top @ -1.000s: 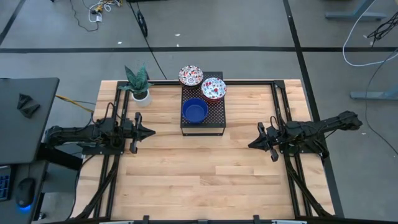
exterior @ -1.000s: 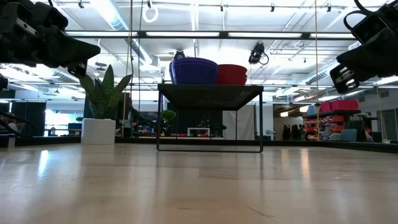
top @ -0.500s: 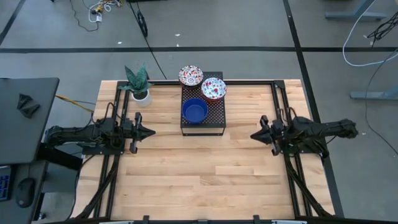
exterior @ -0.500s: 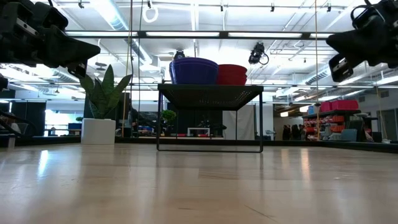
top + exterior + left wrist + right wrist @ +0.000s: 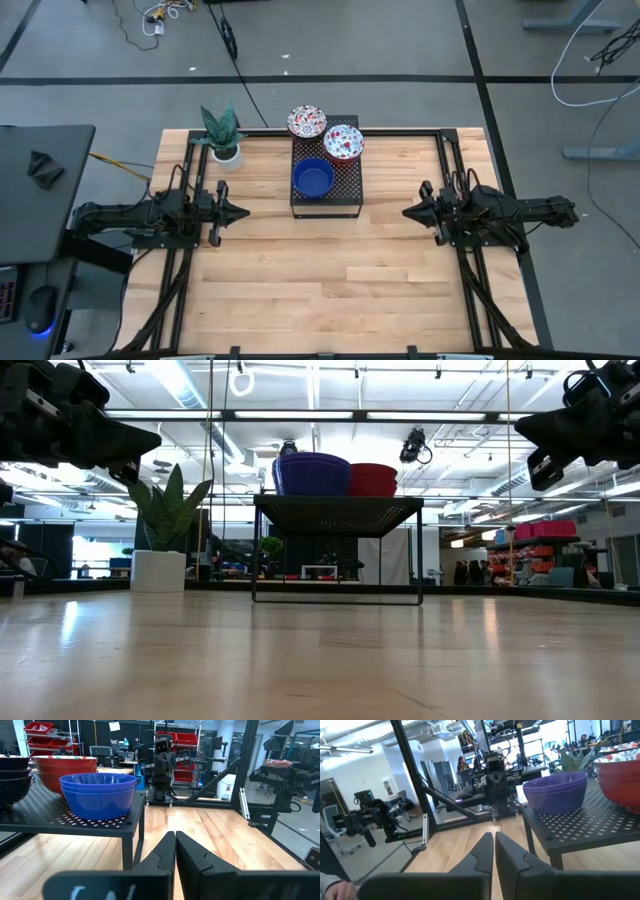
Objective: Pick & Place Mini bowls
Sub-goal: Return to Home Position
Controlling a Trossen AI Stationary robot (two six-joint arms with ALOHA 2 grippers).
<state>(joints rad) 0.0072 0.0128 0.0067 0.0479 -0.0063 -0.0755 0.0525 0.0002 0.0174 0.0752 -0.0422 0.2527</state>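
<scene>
You've got all the small round mini bowls (image 5: 313, 178) parked on the black perforated metal shelf (image 5: 345, 196): the cobalt blue stack (image 5: 100, 794) sits nearest the table's middle, with two white floral-patterned stacks (image 5: 343, 142) behind it. Your left gripper (image 5: 244, 213) and right gripper (image 5: 406, 214) hover on either side, well apart from the shelf, fingers pinched together and empty.

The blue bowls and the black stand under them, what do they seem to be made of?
Blue bowls: probably glazed ceramic or hard plastic; smooth, glossy, with soft highlights. Black stand: likely painted metal; thin matt sheet with punched holes.
</scene>
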